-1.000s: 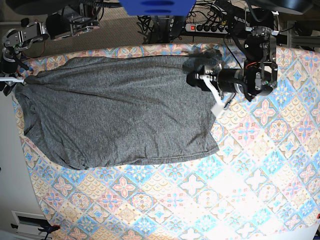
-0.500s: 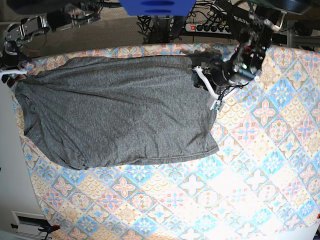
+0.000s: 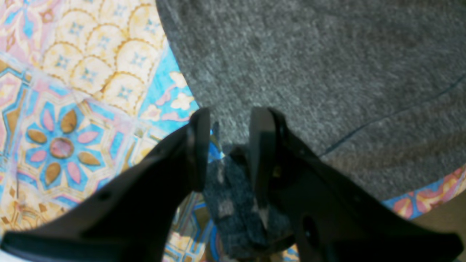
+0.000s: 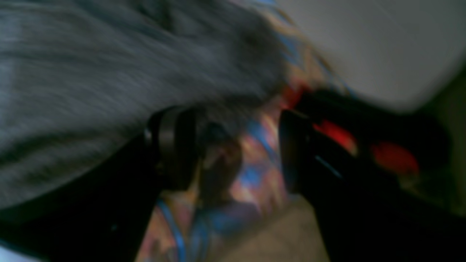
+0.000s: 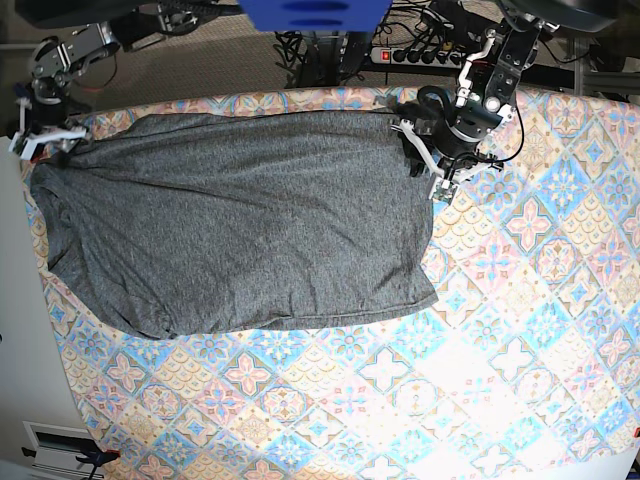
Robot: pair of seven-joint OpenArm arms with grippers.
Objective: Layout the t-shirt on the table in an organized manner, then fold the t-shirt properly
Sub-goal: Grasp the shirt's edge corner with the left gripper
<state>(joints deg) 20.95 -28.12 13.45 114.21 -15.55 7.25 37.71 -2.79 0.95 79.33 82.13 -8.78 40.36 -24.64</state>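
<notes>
The dark grey t-shirt [image 5: 230, 220] lies spread flat over the far left half of the table [image 5: 480, 380], long side running left to right. My left gripper [image 5: 432, 165] sits at the shirt's far right corner. The left wrist view shows that gripper [image 3: 230, 145] with its black fingers apart over the edge of the grey t-shirt [image 3: 309, 65]. My right gripper [image 5: 42, 138] hovers at the shirt's far left corner. In the blurred right wrist view the right gripper [image 4: 235, 149] has its jaws wide apart with only tablecloth between them, beside the t-shirt [image 4: 91, 72].
A power strip [image 5: 420, 55] and cables lie on the floor behind the table. A blue part [image 5: 315, 15] overhangs the far edge. The table's left edge borders a white surface [image 5: 15, 350]. Bare patterned cloth [image 3: 72, 91] covers the right and near side.
My right gripper has opened wider at the shirt's far left corner. The left arm has turned and drawn toward the far edge, staying over the shirt's right corner.
</notes>
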